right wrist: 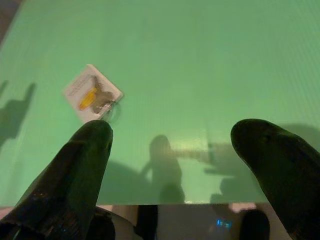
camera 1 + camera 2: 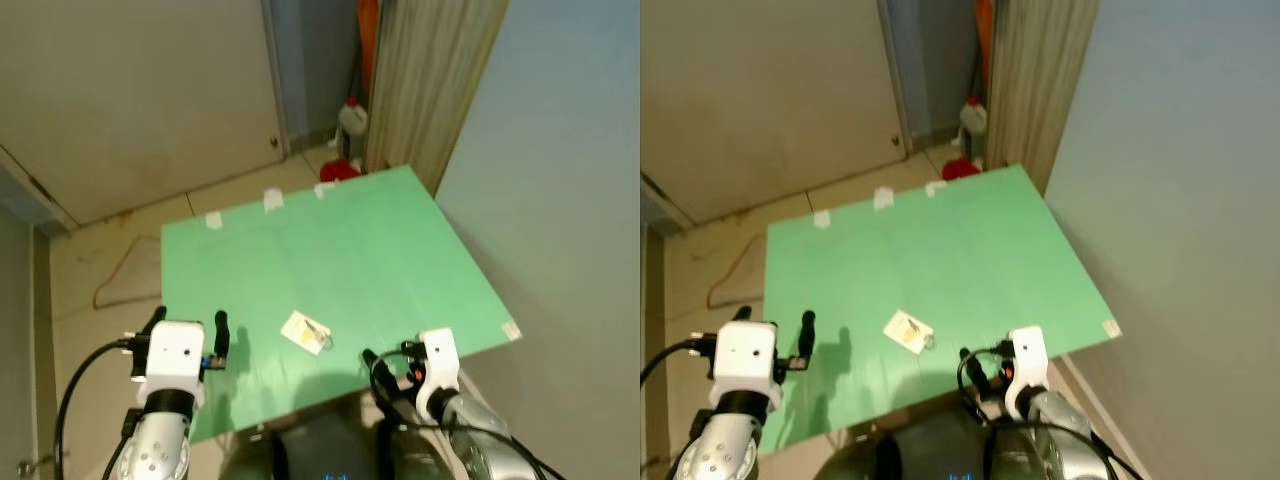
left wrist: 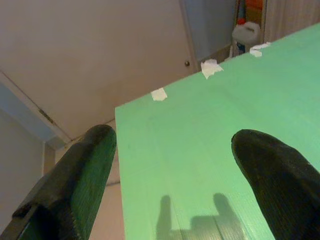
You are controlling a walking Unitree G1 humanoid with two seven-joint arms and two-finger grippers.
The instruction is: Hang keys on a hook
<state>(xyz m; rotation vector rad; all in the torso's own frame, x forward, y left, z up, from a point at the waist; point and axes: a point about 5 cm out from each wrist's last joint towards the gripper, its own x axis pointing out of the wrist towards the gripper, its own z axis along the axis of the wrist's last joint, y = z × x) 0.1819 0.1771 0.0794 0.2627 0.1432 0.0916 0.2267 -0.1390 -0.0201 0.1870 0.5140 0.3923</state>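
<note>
Right hand (image 2: 385, 368): fingers spread, empty, at the near edge of the counter (image 2: 400, 230), just short of the keys (image 1: 95, 97).
Left hand (image 2: 187, 330): fingers spread, empty, at the counter's near left corner.
Keys: one bunch with a white tag, lying flat on the green sheet between the two hands, nearer the right.
Risks: flat tag and thin ring may slide under a closing pinch; a nudge toward the near edge could tip them off. No hook can be made out.
</note>
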